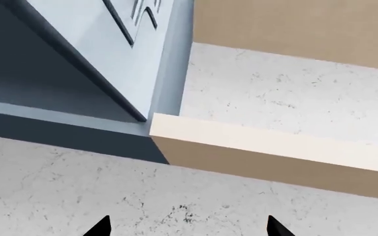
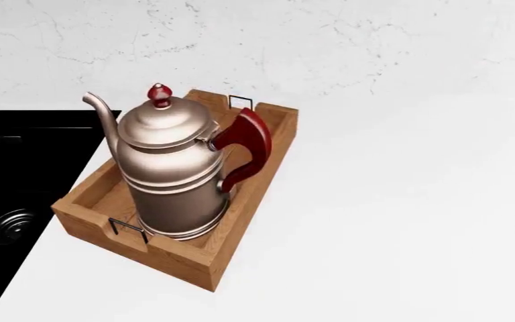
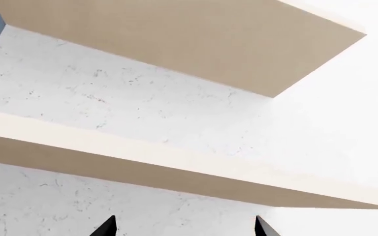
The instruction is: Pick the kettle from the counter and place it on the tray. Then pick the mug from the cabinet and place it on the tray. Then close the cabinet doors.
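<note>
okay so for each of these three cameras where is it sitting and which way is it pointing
Head view: on the robot's head, facing down at the kettle standing in the tray on the counter; no tool clearly visible.
Left wrist view: near the left tool, facing marbled wall and beige shelves; fingertips show.
Right wrist view: near the right tool, likewise.
Both wrist views share wall and shelving.

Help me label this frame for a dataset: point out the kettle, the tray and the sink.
kettle (image 2: 172,184): head view, on the brushed-metal body below the lid.
tray (image 2: 186,258): head view, on the near wooden side wall.
sink (image 2: 25,154): head view, on the black basin beside the tray.
</note>
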